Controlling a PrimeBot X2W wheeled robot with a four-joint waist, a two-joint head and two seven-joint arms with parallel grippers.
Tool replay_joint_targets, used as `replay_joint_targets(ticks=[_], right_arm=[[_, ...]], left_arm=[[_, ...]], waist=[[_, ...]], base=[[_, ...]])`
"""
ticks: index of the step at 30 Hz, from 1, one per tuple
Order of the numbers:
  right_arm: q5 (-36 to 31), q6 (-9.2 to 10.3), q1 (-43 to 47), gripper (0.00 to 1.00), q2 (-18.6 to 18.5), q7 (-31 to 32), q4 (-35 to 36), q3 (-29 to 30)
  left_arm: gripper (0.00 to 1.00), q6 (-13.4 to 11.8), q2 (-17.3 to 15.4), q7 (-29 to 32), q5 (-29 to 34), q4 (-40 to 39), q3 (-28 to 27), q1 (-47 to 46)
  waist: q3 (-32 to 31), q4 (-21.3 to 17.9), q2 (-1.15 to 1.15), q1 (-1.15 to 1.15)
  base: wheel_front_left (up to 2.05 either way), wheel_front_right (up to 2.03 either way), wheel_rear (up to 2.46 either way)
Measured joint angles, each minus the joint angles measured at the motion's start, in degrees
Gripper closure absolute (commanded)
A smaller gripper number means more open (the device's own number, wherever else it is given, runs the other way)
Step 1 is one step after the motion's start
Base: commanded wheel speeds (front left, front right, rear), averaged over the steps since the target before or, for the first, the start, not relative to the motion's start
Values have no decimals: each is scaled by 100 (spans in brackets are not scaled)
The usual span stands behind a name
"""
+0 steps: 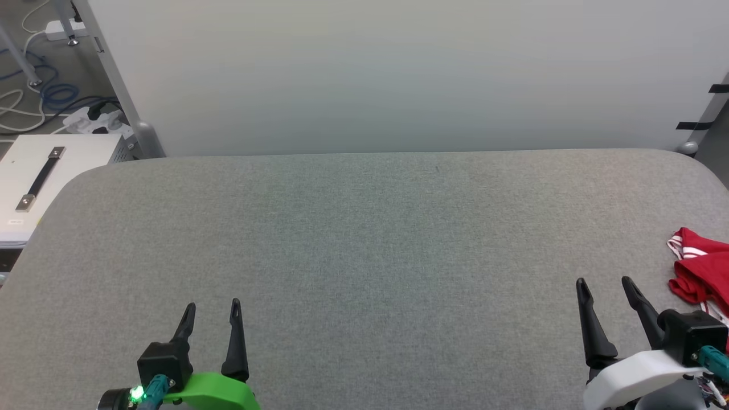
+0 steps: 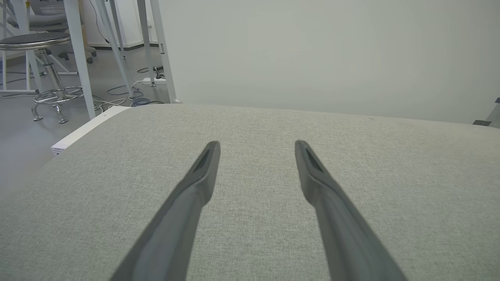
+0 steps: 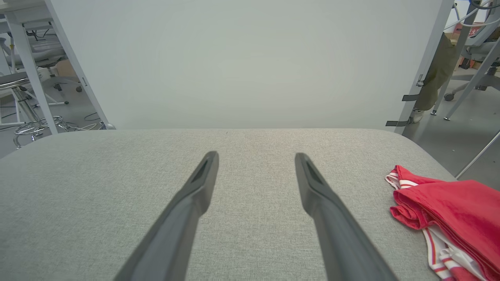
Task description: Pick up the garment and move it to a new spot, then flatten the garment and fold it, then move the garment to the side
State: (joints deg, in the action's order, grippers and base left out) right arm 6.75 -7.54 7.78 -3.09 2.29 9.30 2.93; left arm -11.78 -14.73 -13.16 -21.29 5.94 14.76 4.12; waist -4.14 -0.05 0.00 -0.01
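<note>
**Fingers (image 1: 235,336) spread wide on both grippers, nothing held**

Head view: left gripper (image 1: 213,306) and right gripper (image 1: 603,281) hover over the table (image 1: 364,239) at its near edge. The garment (image 1: 700,267) is bunched at the right edge, just beside the right gripper.

Left wrist view: parted fingers over bare grey top.

Right wrist view: more of the garment (image 3: 461,203), rumpled, with striped trim showing beneath.

Step, judged: either awaiting pick-up or already set aside. Should a grasp be due, the right gripper is nearer.

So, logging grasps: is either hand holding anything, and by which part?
Nothing is held. The left hand and right hand are open; the garment lies bunched on the table beside the right hand, untouched.
</note>
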Motion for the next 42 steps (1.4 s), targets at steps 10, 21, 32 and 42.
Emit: replay_joint_targets(ticks=[10, 21, 32, 42], right_arm=[[49, 0, 27, 0, 8, -3, 32, -75], [59, 0, 24, 0, 9, -10, 26, -107], [56, -1, 23, 100, 8, -4, 12, -108], [20, -1, 14, 100, 8, -5, -53, -118]], left_arm=[[0, 0, -23, 16, -97, -20, -1, -2], [0, -1, -35, 15, -105, 24, 14, -6], [100, 0, -15, 40, -93, 31, 1, -7], [100, 98, 58, 156, 86, -7, -97, -8]], waist=[[111, -19, 0, 0], [147, -12, 0, 0], [172, -5, 0, 0], [192, -5, 0, 0]], base=[[0, 0, 0], [0, 0, 0], [0, 0, 0], [0, 0, 0]])
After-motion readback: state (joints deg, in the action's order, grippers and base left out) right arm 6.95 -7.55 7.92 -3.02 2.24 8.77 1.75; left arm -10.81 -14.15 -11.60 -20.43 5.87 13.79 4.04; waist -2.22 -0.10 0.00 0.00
